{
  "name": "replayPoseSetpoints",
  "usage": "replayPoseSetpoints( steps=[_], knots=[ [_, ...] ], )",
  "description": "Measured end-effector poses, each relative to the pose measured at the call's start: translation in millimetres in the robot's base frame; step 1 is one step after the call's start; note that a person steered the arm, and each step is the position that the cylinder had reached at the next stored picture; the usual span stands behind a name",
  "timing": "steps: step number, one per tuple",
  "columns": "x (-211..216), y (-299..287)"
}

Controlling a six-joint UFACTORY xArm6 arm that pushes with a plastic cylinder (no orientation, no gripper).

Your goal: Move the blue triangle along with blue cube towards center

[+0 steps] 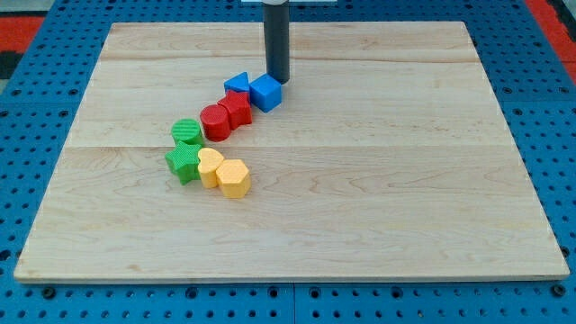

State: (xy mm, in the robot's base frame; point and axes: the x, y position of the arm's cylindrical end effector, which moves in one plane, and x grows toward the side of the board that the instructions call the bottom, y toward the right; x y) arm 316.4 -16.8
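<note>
A pale wooden board [360,180] lies on a blue pegboard surface [27,108]. A straight dark rod comes down from the view's top, and my tip [277,80] rests at the upper edge of the blue cube [266,92], touching it or very nearly so. The rod has no jaws, so it holds nothing; it only presses against things.

The blue cube sits just below my tip, one corner turned toward the view's bottom. The blue triangle [237,84] lies just to the view's left of my tip, touching the cube's left side, its apex toward the view's top. Together the pair forms a short row running left to right.

Below and left of my tip, a chain of other blocks trails away. A red star-like block [238,108] touches the blue pair, with a red cylinder [215,122] against it. Farther down-left sit a green cylinder [186,131], a green star [183,164], a yellow rounded block [210,166] and a yellow hexagonal block [234,177].
</note>
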Motion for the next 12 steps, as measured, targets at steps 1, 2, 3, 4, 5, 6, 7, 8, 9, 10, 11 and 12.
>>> replayPoseSetpoints(
  steps=[1, 2, 3, 4, 5, 6, 7, 8, 9, 10, 11, 12],
  knots=[
    [-15, 1],
    [-34, 1],
    [-41, -17],
    [-41, -51],
    [-35, -73],
    [-31, -73],
    [-28, -73],
    [-16, -70],
    [-16, -65],
    [-13, -55],
    [-9, -48],
    [-4, -45]
  ],
)
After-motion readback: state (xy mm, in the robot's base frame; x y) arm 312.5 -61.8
